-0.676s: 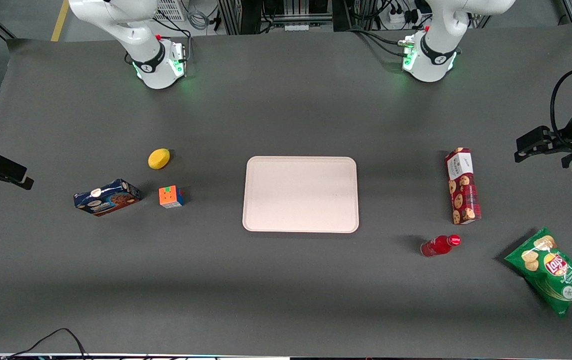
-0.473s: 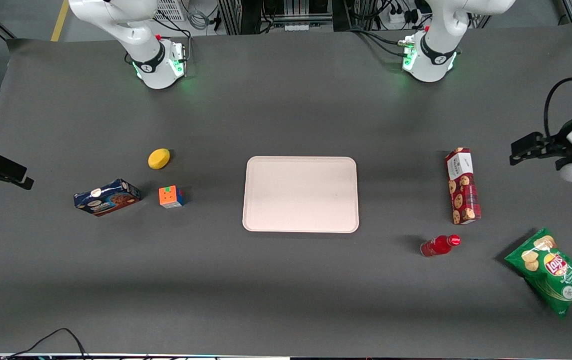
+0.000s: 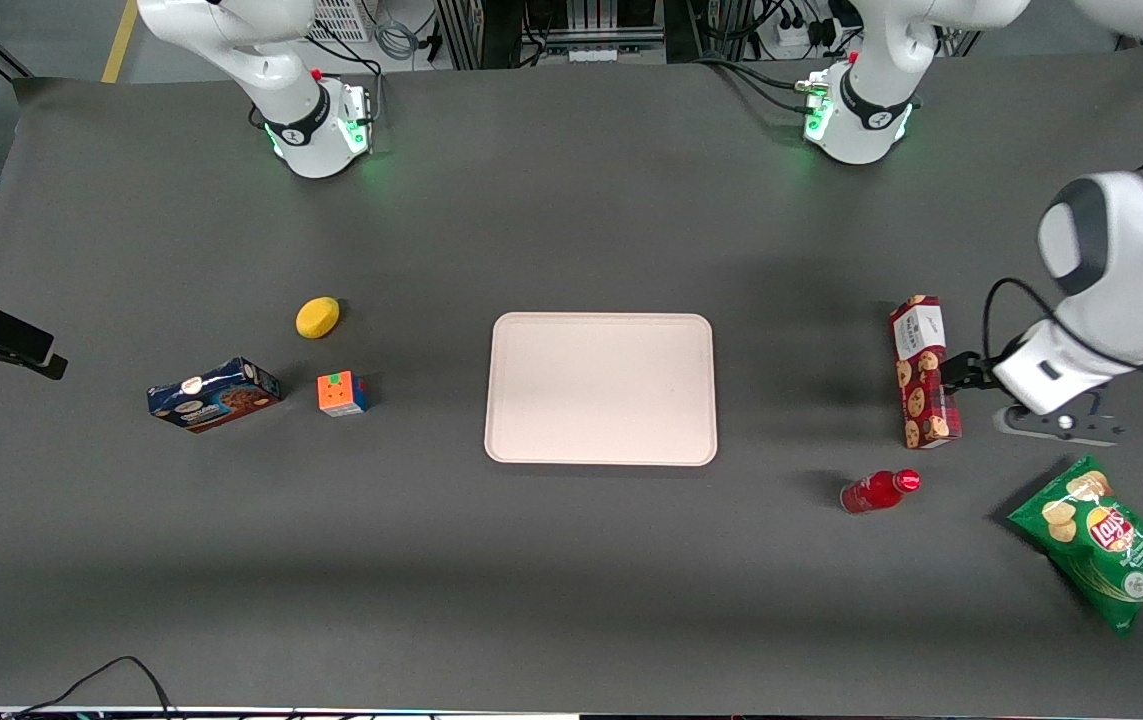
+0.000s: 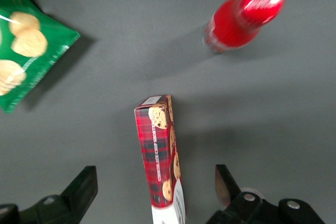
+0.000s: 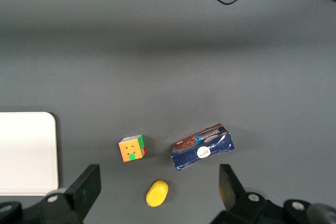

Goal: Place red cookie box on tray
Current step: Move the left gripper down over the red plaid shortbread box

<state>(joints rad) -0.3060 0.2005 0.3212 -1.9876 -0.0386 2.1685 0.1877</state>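
Red cookie box (image 3: 923, 371) lies flat on the dark counter (image 3: 571, 560), toward the working arm's end, well apart from the tray (image 3: 600, 388). Its long axis runs roughly away from the front camera, with the white label at the end farther from that camera. It is not on the tray.

Tray sits flat at mid-counter, with nothing resting on it.

End effector (image 4: 157, 195): in the left wrist view its two dark fingers (image 4: 81, 187) are spread wide, one on each side of the red cookie box (image 4: 160, 153), clear of both long sides and not touching it. The box runs lengthwise between them, its label end nearest the wrist. In the front view the end effector (image 3: 961, 378) hangs just beside the box on the side away from the tray, above the counter; how high it stands above the box cannot be judged.

Other items, working arm's end: red bottle (image 3: 879, 491) standing upright, nearer the front camera than the box; green crisp bag (image 3: 1103, 540) nearer the counter's end.

Parked arm's end: dark blue cookie box (image 3: 213, 393), colour cube (image 3: 342, 393) beside it and nearer the tray, yellow lemon (image 3: 317, 317) farther from the front camera than the cube
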